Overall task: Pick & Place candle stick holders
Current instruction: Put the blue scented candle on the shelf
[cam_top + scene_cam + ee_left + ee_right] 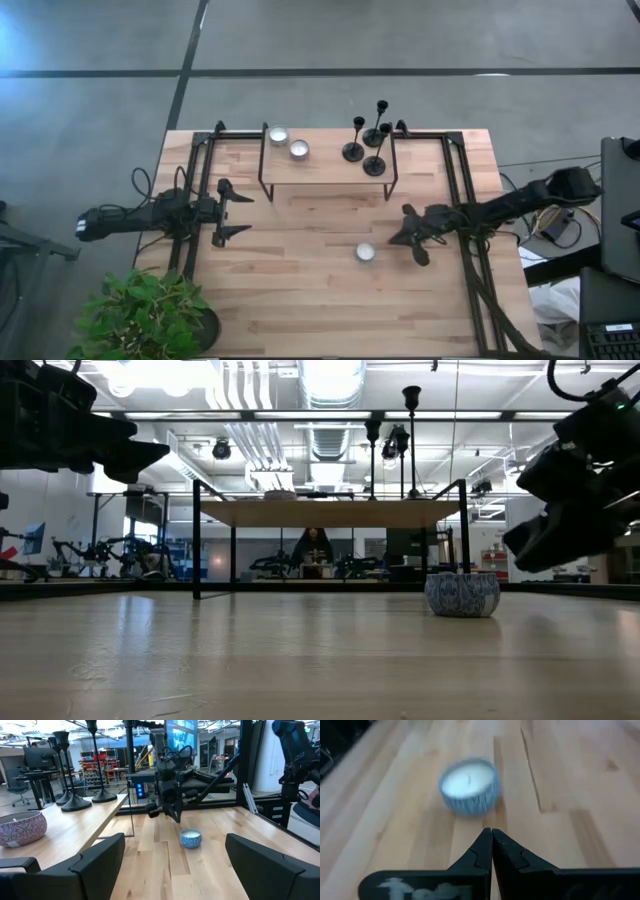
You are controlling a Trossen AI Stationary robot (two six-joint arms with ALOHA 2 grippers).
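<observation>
Right hand (412,238) pressed together just beside round ribbed candle (366,252), open wood surface (300,300) toward 6 o'clock.

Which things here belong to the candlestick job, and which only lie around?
Job: three candle stick holders on the raised shelf.
Lying about: two candles on the shelf, one candle on the table, plant.

Two matte-black jointed arms trailing black cables – each gripper ends in flat, angular dark fingers (100,862) – white lettering on one
</observation>
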